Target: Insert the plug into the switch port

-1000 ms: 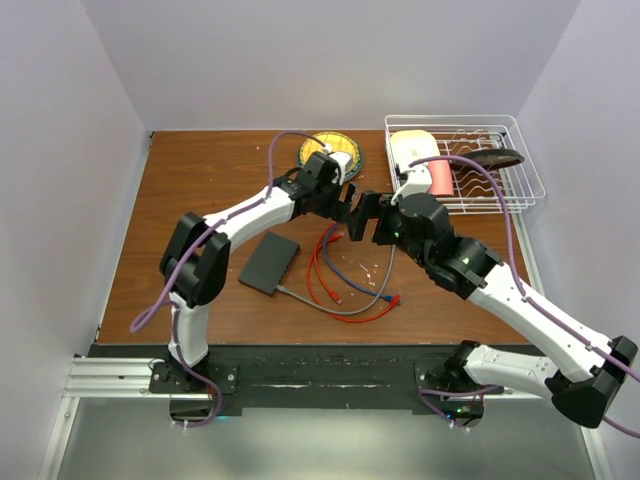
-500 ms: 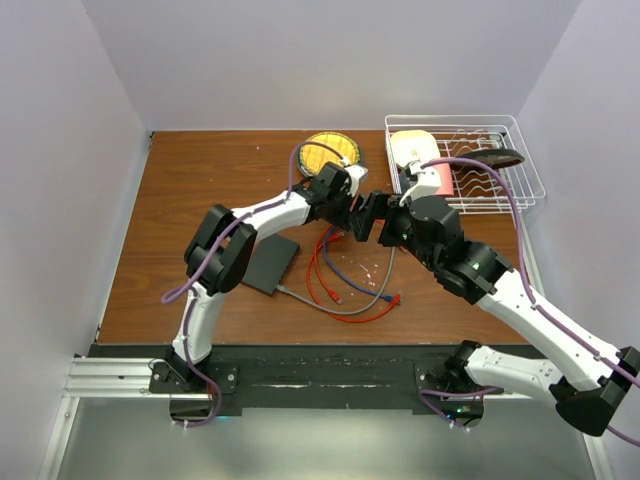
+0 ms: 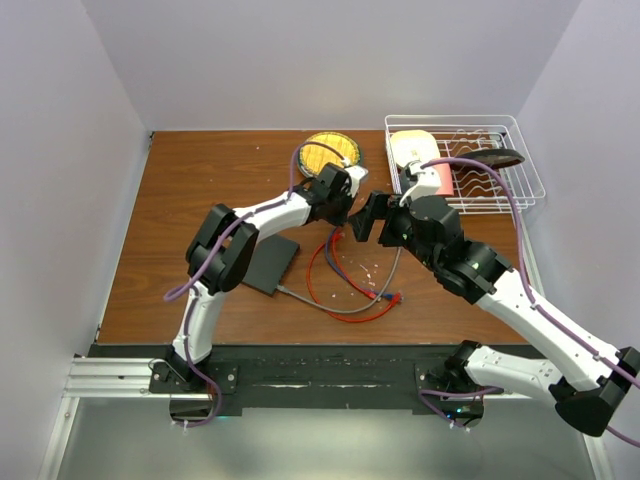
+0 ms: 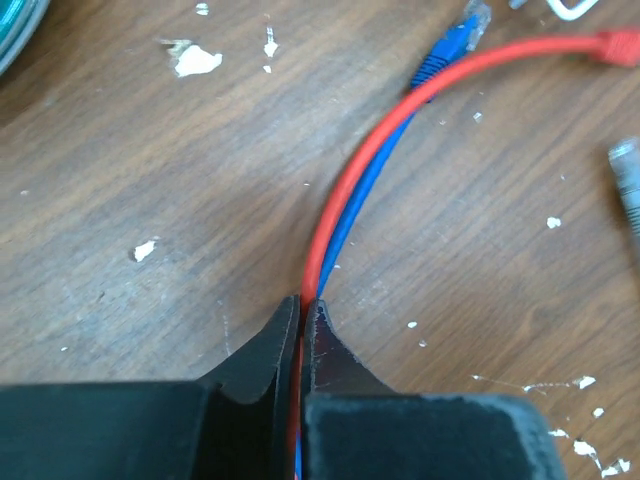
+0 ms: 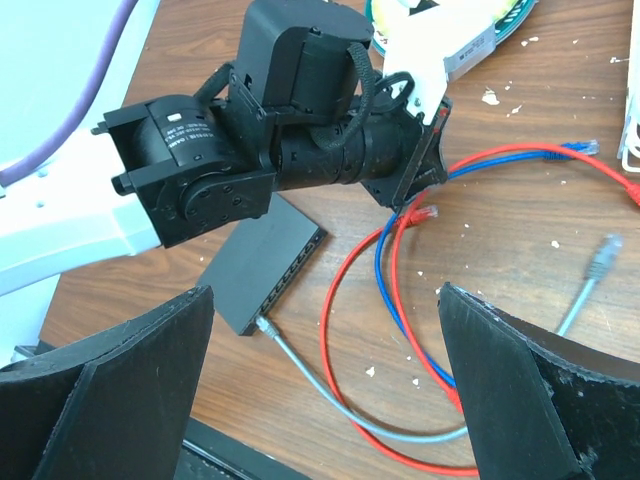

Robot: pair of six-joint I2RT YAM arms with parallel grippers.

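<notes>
Red cable (image 4: 343, 190) is pinched between the closed fingers of the left gripper (image 4: 302, 305), low over the brown wooden table (image 3: 190, 180). A blue cable (image 4: 348, 232) runs just beneath the red one, and whether it is also clamped cannot be told. One red plug (image 5: 425, 212) lies on the table just beside that gripper. The right gripper (image 5: 325, 290) hovers close on the right, its fingers spread wide and holding nothing. The switch (image 3: 268, 263) lies flat to the near left of the cable loops, its socket edge turned toward them, with a grey cable (image 5: 300, 372) meeting that edge. A yellow dish (image 3: 330, 150) sits at the far side and a wire rack (image 3: 500, 185) at the far right.
</notes>
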